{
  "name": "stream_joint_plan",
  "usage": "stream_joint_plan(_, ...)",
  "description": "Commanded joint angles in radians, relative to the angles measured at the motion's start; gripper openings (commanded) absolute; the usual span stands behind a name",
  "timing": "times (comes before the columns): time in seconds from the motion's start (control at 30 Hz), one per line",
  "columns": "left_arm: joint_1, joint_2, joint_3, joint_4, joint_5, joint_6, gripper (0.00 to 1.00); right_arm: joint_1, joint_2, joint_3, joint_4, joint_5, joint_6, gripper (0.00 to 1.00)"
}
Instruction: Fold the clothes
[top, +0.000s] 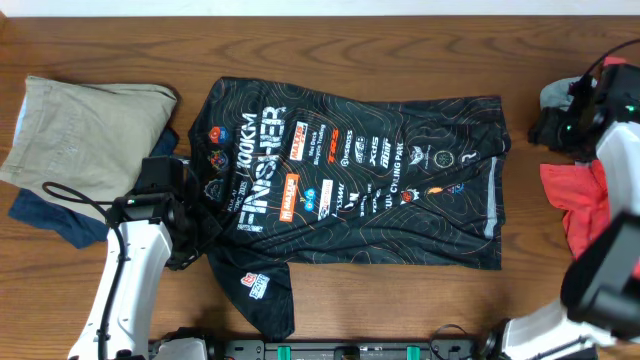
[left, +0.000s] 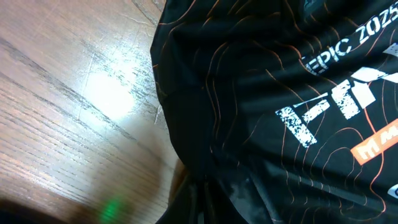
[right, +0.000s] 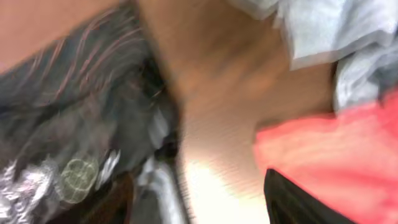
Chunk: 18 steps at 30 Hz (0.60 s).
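The black jersey with orange contour lines and "100KM FINISHER" lettering lies spread flat across the middle of the table, one sleeve hanging toward the front edge. My left gripper is at the jersey's front-left edge. In the left wrist view the jersey is bunched between the jaws, which look shut on it. My right gripper is just off the jersey's right edge. The right wrist view is blurred, with bare table between the spread fingers and the jersey to their left.
A beige garment lies on a navy one at the far left. A red garment and a pale grey one lie at the right, under the right arm; both show in the right wrist view.
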Motion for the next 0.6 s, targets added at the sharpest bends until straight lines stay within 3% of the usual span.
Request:
stream_joint_plan(0.0, 0.003, -0.005, 0.01, -0.002, 0.003, 0.015, 0.06, 0.024, -0.059, 0.001, -0.143, -0.051, 0.105, 0.62)
stream_joint_plan(0.27, 0.003, -0.005, 0.01, -0.002, 0.003, 0.052, 0.06, 0.082, -0.072, -0.025, -0.485, -0.051, 0.189, 0.64)
stream_joint_plan(0.57, 0.003, -0.005, 0.01, -0.003, 0.003, 0.052, 0.06, 0.111, -0.117, -0.17, -0.467, -0.021, 0.322, 0.65)
